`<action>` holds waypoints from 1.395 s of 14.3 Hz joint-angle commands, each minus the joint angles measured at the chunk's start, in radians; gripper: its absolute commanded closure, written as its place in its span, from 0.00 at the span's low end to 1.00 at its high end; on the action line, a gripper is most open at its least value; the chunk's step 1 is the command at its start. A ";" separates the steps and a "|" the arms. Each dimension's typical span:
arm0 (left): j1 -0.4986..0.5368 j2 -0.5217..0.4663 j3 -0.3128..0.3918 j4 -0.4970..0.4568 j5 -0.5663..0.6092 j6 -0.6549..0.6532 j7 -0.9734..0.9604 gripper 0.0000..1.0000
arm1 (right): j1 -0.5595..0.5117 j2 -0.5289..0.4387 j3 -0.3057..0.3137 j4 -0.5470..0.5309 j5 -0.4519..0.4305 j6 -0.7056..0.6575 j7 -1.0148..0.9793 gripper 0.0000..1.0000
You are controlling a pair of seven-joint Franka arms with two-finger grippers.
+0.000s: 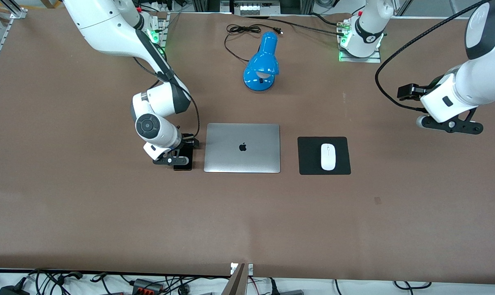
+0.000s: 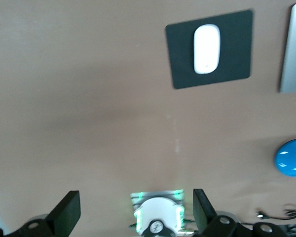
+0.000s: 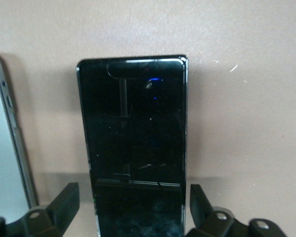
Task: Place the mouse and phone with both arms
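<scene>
The white mouse [image 1: 328, 156] lies on a black square pad [image 1: 308, 164] beside the silver laptop [image 1: 242, 157]. The mouse also shows in the left wrist view [image 2: 206, 49]. The black phone [image 1: 182, 167] lies flat on the table at the laptop's other side, toward the right arm's end. My right gripper [image 1: 177, 160] is low over the phone [image 3: 133, 123], open, with one finger [image 3: 64, 205] on each side and a gap to each long edge. My left gripper [image 1: 451, 125] is open and empty [image 2: 136, 212], up in the air over bare table toward the left arm's end.
A blue desk lamp [image 1: 261, 67] lies with its black cord farther from the front camera than the laptop. The laptop's edge [image 3: 5, 148] runs close beside the phone. The arms' bases stand along the table edge farthest from the front camera.
</scene>
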 commanded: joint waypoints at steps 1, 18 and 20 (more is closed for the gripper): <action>0.110 -0.100 -0.008 -0.124 -0.189 0.105 0.013 0.00 | 0.005 -0.014 -0.014 0.062 0.020 -0.025 0.017 0.00; 0.109 -0.266 -0.039 -0.315 0.039 0.348 -0.039 0.00 | -0.492 -0.252 -0.028 0.576 -0.064 -1.005 -0.245 0.00; 0.109 -0.270 -0.039 -0.315 0.039 0.325 -0.039 0.00 | -0.484 -0.278 -0.028 0.582 -0.133 -0.999 -0.244 0.00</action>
